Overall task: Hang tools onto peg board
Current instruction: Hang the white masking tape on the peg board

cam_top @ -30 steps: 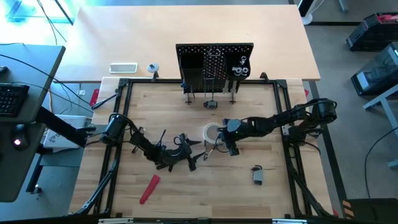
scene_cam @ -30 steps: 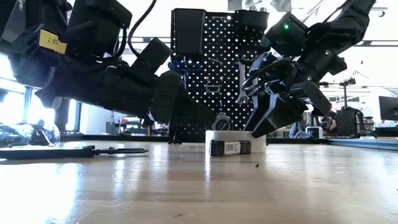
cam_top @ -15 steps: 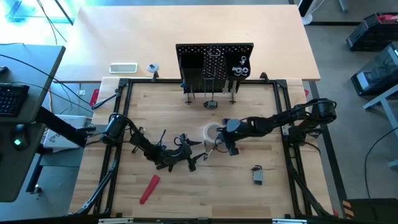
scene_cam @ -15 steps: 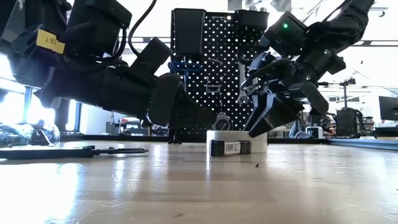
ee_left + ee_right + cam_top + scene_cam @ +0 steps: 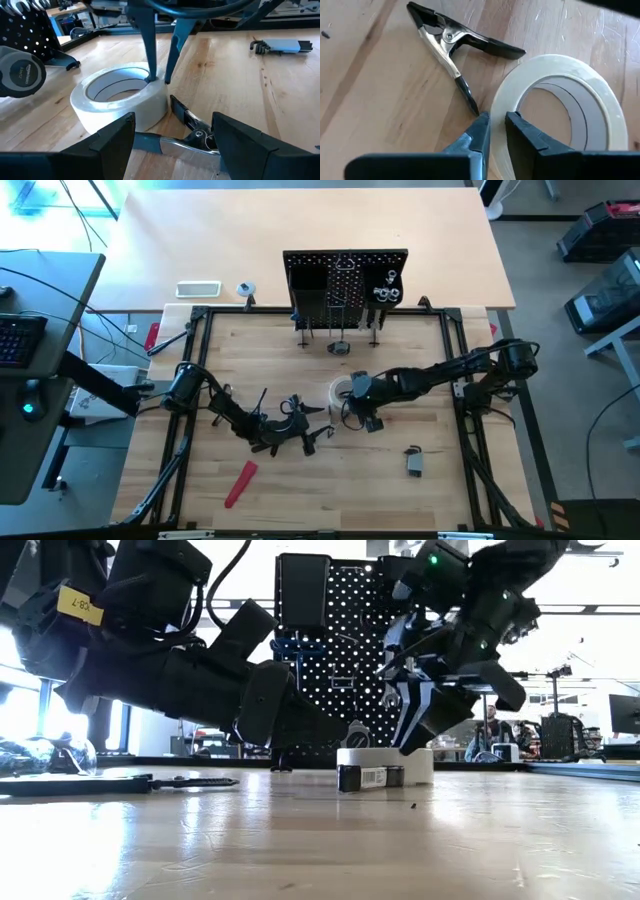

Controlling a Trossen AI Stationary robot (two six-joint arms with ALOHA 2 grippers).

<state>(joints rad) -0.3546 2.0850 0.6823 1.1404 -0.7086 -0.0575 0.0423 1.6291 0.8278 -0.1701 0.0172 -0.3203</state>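
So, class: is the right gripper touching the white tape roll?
Touching. The left wrist view shows the right gripper straddling the white tape roll wall, fingertips against it.

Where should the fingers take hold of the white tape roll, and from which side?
Grip the white tape roll by its wall, from above: it lies flat with its hole up, so one finger fits inside, one outside. The right gripper straddles the wall this way, on the side nearest the spring clamp.

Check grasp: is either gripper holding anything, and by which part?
The right gripper straddles the wall of the white tape roll, one finger inside and one outside; the roll sits on the table. The left gripper is open and holds nothing.
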